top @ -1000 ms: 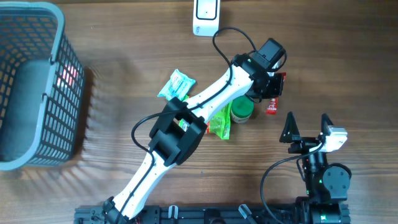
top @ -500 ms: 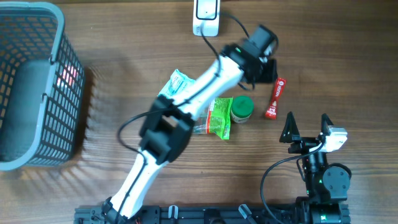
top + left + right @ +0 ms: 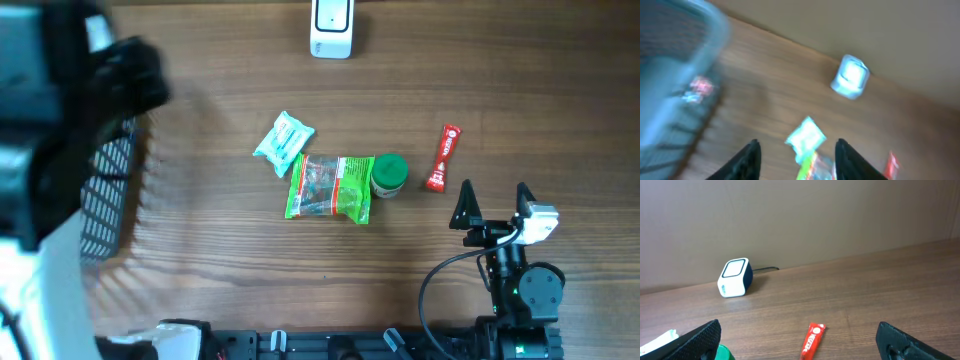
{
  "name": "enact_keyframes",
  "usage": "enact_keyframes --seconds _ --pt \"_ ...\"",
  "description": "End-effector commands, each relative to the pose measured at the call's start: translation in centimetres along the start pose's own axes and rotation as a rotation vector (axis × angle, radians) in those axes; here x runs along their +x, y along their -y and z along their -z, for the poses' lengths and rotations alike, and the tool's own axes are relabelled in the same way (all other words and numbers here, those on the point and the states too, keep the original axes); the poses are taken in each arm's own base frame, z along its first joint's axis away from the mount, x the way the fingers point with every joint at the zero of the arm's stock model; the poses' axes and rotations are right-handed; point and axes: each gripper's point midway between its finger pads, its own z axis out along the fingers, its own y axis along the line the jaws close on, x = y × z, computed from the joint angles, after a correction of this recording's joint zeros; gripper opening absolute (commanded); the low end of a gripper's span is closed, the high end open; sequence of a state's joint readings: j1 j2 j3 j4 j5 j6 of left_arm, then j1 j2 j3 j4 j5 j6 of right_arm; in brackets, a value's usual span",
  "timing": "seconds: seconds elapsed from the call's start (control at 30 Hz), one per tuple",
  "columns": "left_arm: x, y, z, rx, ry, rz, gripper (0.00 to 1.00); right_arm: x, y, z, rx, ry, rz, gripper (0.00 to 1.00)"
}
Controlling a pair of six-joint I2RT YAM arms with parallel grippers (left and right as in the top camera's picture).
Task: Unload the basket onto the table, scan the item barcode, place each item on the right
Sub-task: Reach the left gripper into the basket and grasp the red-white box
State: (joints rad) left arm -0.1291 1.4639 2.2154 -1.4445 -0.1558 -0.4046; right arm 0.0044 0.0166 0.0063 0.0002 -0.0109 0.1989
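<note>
Basket shows overhead & in left wrist cam, not right wrist. Left arm raised, blurred, above it; left gripper part-open, empty. Right gripper wide, empty.

The white scanner is sitting upright at the far edge of the table. The red stick sachet is lying flat well apart from it, slightly tilted, just beside a green-lidded jar. That jar's touching a green snack bag, with a mint packet lying near the bag's other end.
</note>
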Motion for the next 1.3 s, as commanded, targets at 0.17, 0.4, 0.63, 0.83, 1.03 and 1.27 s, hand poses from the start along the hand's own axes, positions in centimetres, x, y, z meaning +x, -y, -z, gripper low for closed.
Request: enact_keyframes --seconds 0.17,0.4,0.63,0.83,1.03,1.27 --pt "-3.3 -22.8 -1.6 -0.441 0.067 0.631 1.0 -0.2 -0.1 0.0 -0.003 0.009 0.013 1.0" --pt "3.4 -29.2 -16.0 -0.377 -0.351 0.842 0.93 -0.2 -0.1 0.0 -0.003 0.009 0.014 0.99" --pt "10.8 -29.9 -27.0 -0.209 -0.444 0.883 0.9 -0.2 -0.1 0.0 -0.003 0.009 0.014 1.0" --pt "14.0 -27.5 -31.5 -0.119 -0.417 0.815 0.89 -0.2 -0.1 0.0 -0.003 0.009 0.014 1.0" --pt "14.8 -27.1 -33.3 -0.154 -0.408 0.812 0.81 -0.2 -0.1 0.0 -0.003 0.009 0.014 1.0" --pt "16.3 -28.0 -34.2 -0.194 -0.437 0.818 0.04 -0.2 -0.1 0.0 -0.003 0.009 0.014 1.0"
